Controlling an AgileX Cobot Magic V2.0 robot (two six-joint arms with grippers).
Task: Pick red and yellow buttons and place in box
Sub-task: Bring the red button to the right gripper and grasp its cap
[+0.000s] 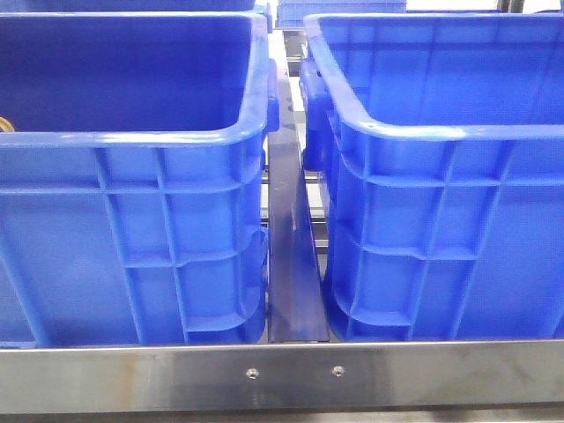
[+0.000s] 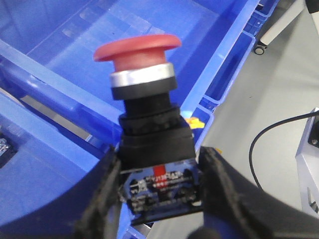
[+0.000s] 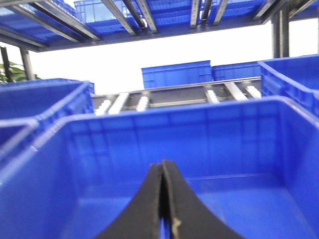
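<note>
Left wrist view: the left gripper (image 2: 159, 199), with two black curved fingers, is clamped on the square black base of a red mushroom-headed push button (image 2: 144, 94), which has a silver collar and a black barrel. The grip is low on the body, at the contact block, so the red cap stands clear beyond the fingertips and nothing presses on it. Past the button lies the open interior of a large blue plastic crate (image 2: 124, 35), so the button appears to be carried over a crate. A small yellow-orange object (image 2: 193, 122) sits just beside the button's barrel on a crate rim; whether it is the yellow button cannot be told.

The right gripper (image 3: 163, 209) has its dark fingers pressed together with nothing between them, poised just above another blue crate's floor (image 3: 239, 194). The front view shows two blue crates side by side with more behind, no arms.
</note>
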